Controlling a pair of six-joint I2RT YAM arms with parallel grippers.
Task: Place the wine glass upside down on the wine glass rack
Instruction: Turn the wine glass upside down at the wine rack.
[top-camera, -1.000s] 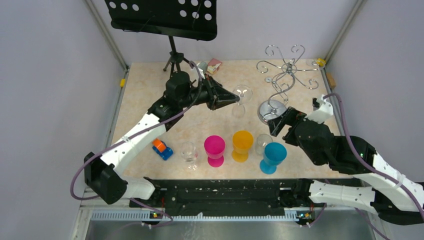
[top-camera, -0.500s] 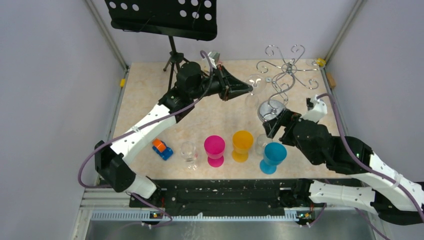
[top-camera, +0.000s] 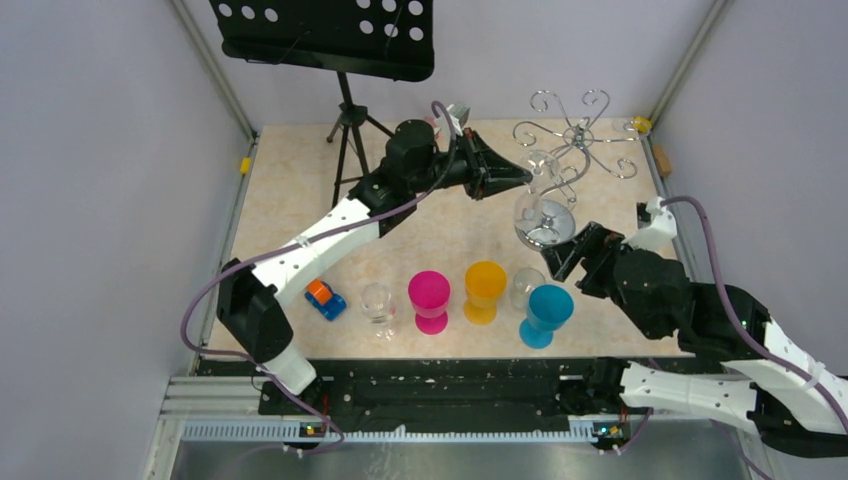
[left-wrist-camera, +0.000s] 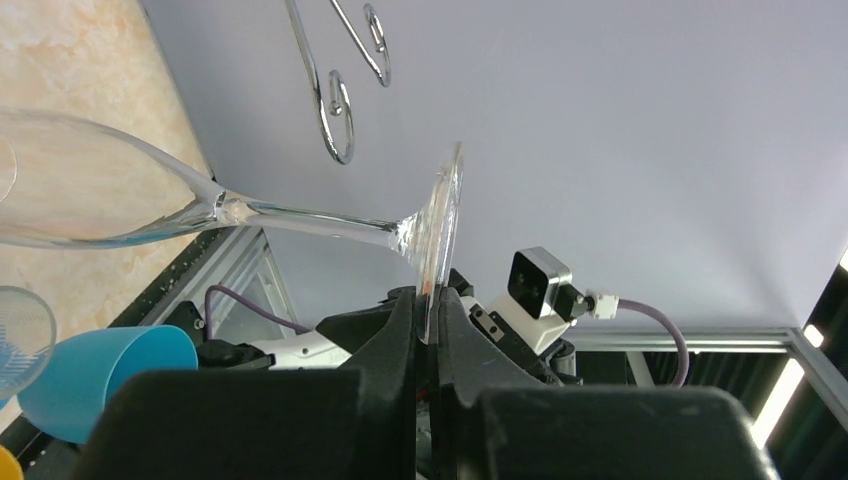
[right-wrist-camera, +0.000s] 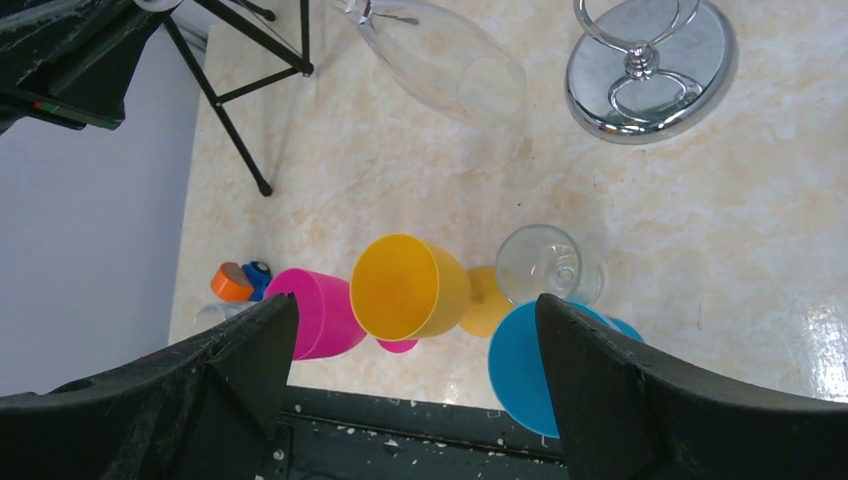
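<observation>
A clear wine glass (top-camera: 533, 190) hangs tilted in the air beside the chrome wine glass rack (top-camera: 577, 135). My left gripper (top-camera: 522, 180) is shut on the rim of its foot. In the left wrist view the foot (left-wrist-camera: 440, 230) stands pinched between my fingers (left-wrist-camera: 400, 330), with the stem and bowl (left-wrist-camera: 90, 190) reaching left, below the rack's curled hooks (left-wrist-camera: 335, 110). My right gripper (top-camera: 573, 250) is open and holds nothing, near the rack's round base (right-wrist-camera: 650, 65). The right wrist view shows the glass bowl (right-wrist-camera: 440, 55) left of that base.
A black music stand (top-camera: 345, 110) stands at the back left. Pink (top-camera: 430, 298), yellow (top-camera: 485, 288) and blue (top-camera: 547, 310) goblets and two clear glasses (top-camera: 377, 305) line the front. An orange and blue toy (top-camera: 323, 296) lies front left.
My left arm has carried the wine glass to the right and farther back, up to the rack. My right arm has stayed almost in place, still open.
</observation>
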